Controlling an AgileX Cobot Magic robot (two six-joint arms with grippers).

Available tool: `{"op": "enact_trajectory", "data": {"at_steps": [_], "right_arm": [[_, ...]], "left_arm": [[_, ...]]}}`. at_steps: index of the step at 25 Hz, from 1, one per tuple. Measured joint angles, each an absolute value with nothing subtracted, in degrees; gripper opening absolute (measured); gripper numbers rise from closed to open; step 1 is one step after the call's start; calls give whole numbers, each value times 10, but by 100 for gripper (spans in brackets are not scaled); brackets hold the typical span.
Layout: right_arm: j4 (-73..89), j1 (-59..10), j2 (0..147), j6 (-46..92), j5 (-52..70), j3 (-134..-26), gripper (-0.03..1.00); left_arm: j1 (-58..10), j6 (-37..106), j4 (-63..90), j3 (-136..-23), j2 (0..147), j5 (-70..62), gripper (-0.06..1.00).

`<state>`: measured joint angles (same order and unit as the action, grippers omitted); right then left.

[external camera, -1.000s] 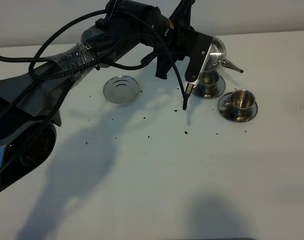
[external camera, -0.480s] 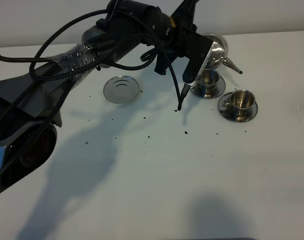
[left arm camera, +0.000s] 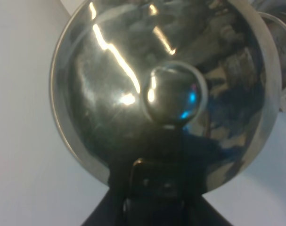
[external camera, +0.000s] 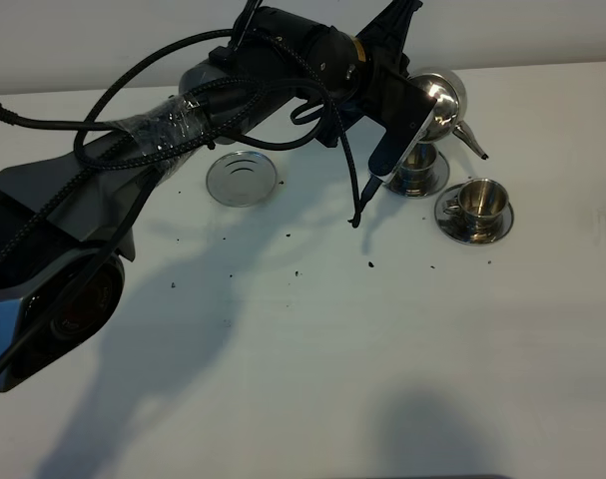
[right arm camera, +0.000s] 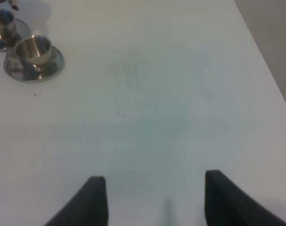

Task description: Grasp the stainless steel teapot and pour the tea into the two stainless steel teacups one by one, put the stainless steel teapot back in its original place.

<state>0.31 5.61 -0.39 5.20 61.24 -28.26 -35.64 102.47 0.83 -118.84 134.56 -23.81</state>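
Teapot (external camera: 440, 100) hangs tilted in left gripper (external camera: 407, 108), jaws clenched on its handle.
Far cup (external camera: 418, 168) sits just under those jaws, near cup (external camera: 477, 200) beside the spout tip; coaster (external camera: 242, 178) well apart. Right gripper (right arm camera: 152, 200) gapes, grasping nothing.

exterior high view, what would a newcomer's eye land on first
The big black left arm reaches across the table, and its left gripper holds the shiny steel teapot aloft at the far right. The pot is tilted, its spout down toward the near teacup, with the far teacup beside it. Left of them the round steel coaster lies bare, and dark specks dot the white table.
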Motion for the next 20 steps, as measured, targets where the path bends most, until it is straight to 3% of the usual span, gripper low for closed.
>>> {"op": "enact_trajectory", "data": {"at_steps": [20], "right_arm": [[3,56,-4,52,612,-283,45]], "left_arm": [[-357,1058,-24,-1188,1346,-232,24]]}}
